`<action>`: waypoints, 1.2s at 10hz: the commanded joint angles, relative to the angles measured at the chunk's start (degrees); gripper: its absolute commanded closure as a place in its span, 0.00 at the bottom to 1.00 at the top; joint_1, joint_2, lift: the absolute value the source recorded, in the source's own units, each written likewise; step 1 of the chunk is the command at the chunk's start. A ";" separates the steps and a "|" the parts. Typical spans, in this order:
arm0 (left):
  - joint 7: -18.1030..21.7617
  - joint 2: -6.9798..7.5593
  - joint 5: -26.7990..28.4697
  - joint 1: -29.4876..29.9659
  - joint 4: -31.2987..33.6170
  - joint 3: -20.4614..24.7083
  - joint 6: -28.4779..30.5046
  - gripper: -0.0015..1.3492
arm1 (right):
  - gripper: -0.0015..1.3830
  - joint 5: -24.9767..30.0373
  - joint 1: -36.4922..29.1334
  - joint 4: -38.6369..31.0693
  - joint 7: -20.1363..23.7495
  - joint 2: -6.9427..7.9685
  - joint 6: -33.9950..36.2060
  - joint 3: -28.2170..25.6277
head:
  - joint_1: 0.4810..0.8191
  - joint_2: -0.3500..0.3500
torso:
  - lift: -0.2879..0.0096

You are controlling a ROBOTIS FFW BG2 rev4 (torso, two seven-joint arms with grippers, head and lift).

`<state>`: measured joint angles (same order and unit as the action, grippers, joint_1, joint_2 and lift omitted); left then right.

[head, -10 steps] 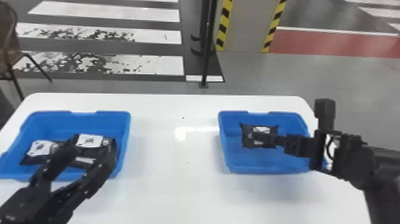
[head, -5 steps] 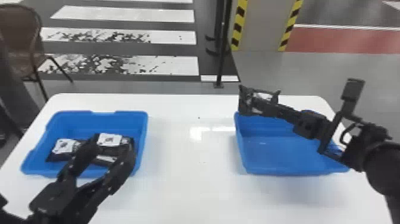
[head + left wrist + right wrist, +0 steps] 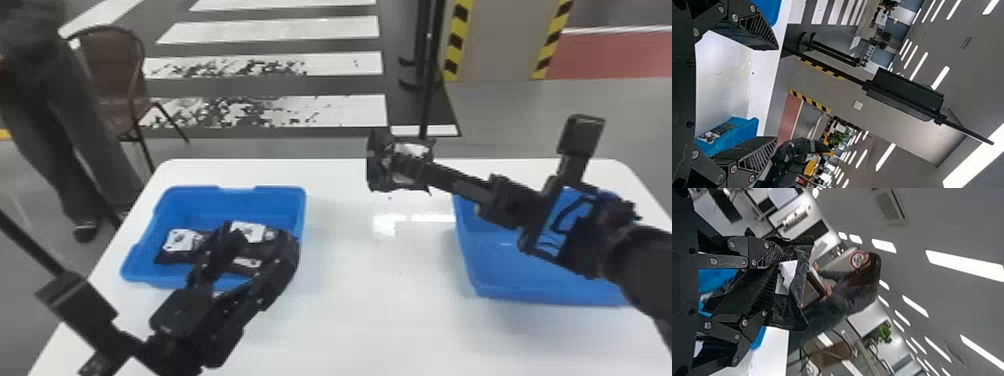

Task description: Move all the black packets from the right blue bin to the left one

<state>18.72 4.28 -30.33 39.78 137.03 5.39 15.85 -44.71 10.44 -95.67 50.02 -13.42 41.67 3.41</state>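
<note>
Held aloft, with the handover ahead

Your table [image 3: 360, 325] bore two blue bins, well apart. The left bin [image 3: 225, 200] was the goal, and the right bin [image 3: 550, 295] showed bare blue wherever your right arm [image 3: 645, 265] did not cover it. In the left wrist view a dark, white-marked patch [image 3: 718, 132] lay at that right bin; you could not tell whether it was one more packet, so it deserved a check.

Your left claw [image 3: 262, 240] was spread wide over the near side of the left bin, gripping nothing. It probably stood there ready to take the packet from your right claw, and you would have done well to keep it there.

Your right claw [image 3: 400, 165] was closed on a black packet [image 3: 379, 175], pinching it about the middle above the table between the bins. Holding it that high likely served to clear the bin walls. The wrapper bulged and creased around the fingers [image 3: 770, 256], so it seemed soft and might slip if squeezed unevenly. Your next move called for carrying it left to the open left claw, then letting go once that claw had gripped it.

At least two packets [image 3: 175, 256] lay close together in the left bin, label side up. Their white labels [image 3: 247, 232] carried dark marks too small to make out.
</note>
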 commanded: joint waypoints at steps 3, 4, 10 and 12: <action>-0.26 0.29 -5.32 -2.09 -1.68 -1.73 -6.01 0.17 | 0.81 -6.14 1.79 1.53 0.17 -0.29 -0.05 9.04 | 0.63 0.79 | 0.50; -0.26 0.38 -6.80 -2.94 -2.11 -2.53 -7.14 0.17 | 0.81 -7.28 2.22 1.53 0.26 -0.38 -0.05 10.41 | 0.63 0.82 | 0.50; -0.26 1.43 -9.32 -3.92 -2.67 -5.62 -6.30 0.17 | 0.81 -9.22 3.62 2.37 0.26 -0.56 0.23 13.84 | 0.63 0.84 | 0.50; -0.26 1.43 -9.54 -3.92 -2.67 -5.62 -6.44 0.17 | 0.81 -11.39 3.90 3.36 0.26 -0.56 0.37 16.35 | 0.63 0.84 | 0.50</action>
<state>18.46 5.71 -39.76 35.86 134.37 -0.27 9.45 -55.24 14.18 -92.76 50.27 -13.98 41.96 18.91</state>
